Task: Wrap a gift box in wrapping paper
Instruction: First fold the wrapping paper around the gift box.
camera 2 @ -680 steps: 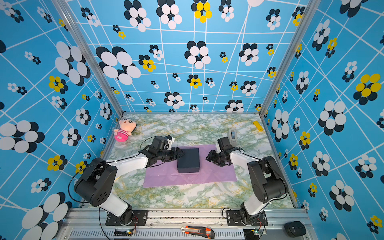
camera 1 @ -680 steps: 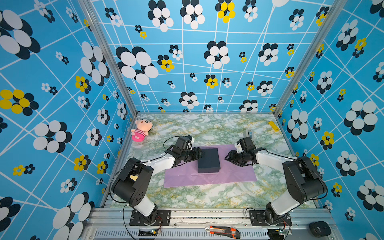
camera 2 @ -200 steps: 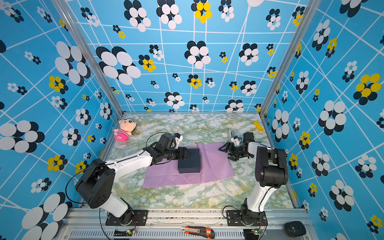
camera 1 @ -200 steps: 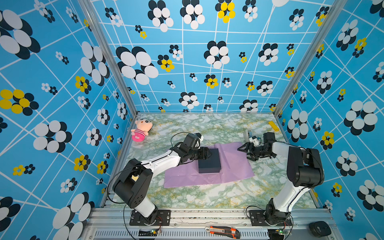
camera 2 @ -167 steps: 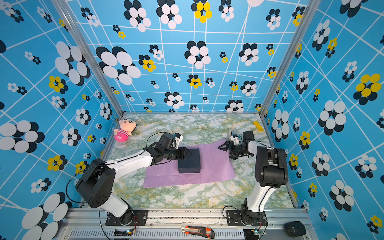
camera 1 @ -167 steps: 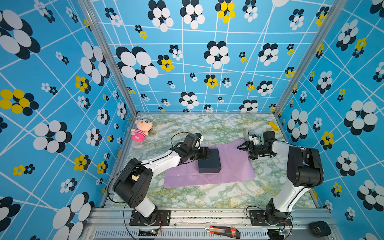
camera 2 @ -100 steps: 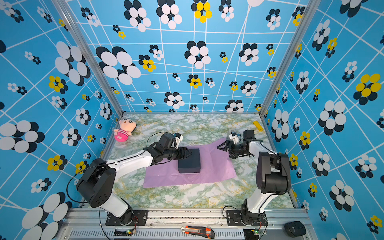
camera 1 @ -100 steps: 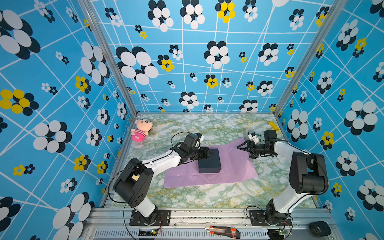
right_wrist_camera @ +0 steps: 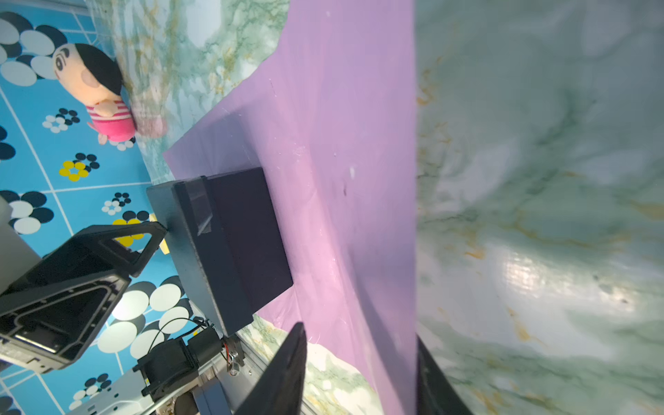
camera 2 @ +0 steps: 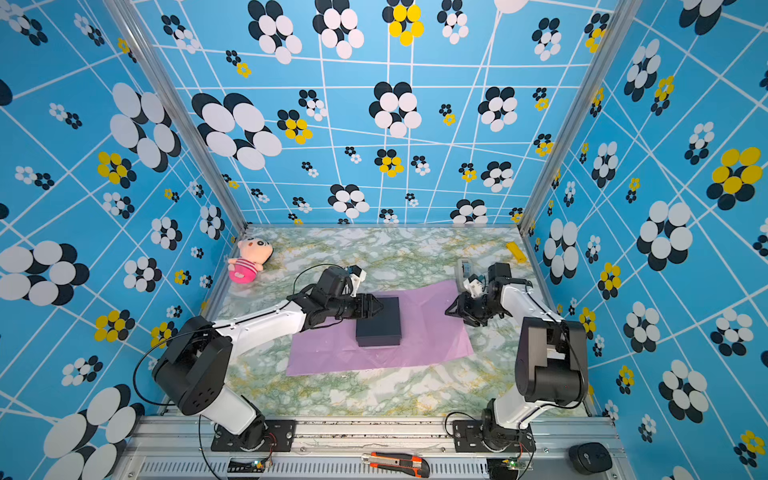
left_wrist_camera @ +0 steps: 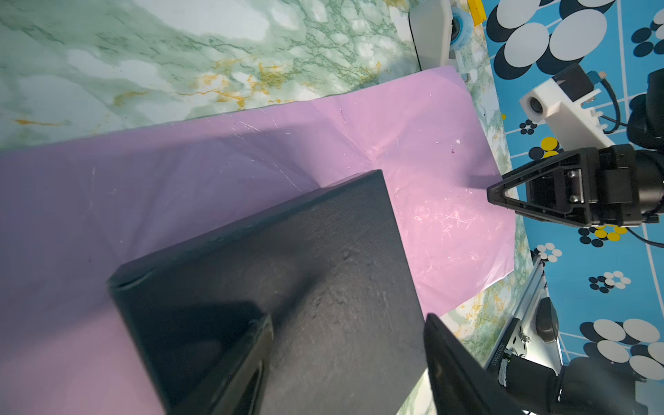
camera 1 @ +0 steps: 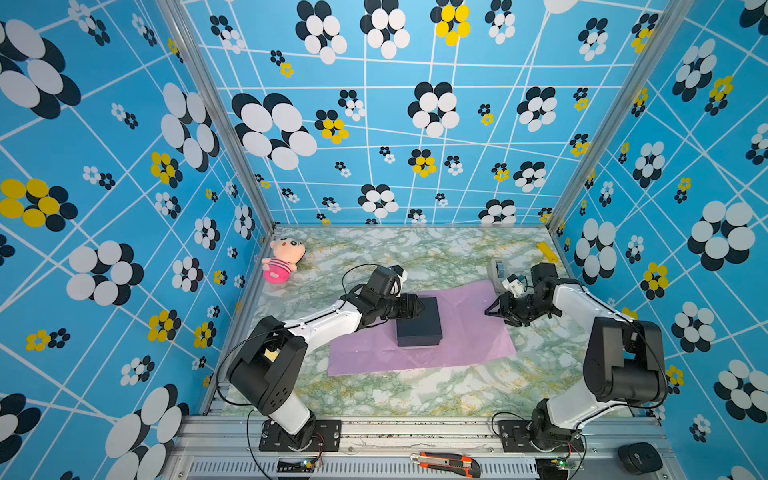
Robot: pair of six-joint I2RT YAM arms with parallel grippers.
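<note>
**Gift box [camera 1: 417,322] on wrapping paper [camera 1: 469,336], both grippers apart-jawed**

In both top views the black gift box [camera 2: 379,320] sits lid up on the lilac wrapping paper [camera 2: 432,336]. The sheet lies spread on the green marble table [camera 1: 415,395]. The box stands a little left of the sheet's middle and nearer its far edge than its near edge.

The left gripper [camera 1: 417,307] reaches in from the left, and its tips are over the left rim of the lid. In the left wrist view its fingers [left_wrist_camera: 251,359] stand wide apart with the lid's top showing between them, and they clasp nothing. Whether they press on the lid I cannot tell.

The right gripper [camera 1: 489,311] is low at the right edge of the sheet, well apart from the box. In the right wrist view its two fingers [right_wrist_camera: 287,366] are parted at a moderate gap, narrower than the left pair's. The paper's edge runs between them. A clear gap shows, so the thin sheet is not pinched. The left wrist view shows this gripper [left_wrist_camera: 492,194] side-on, with its tip at the sheet's border.

A pink-striped plush doll [camera 1: 282,262] lies in the far left corner. A grey tape dispenser [camera 1: 498,270] stands just beyond the sheet's far right corner.
</note>
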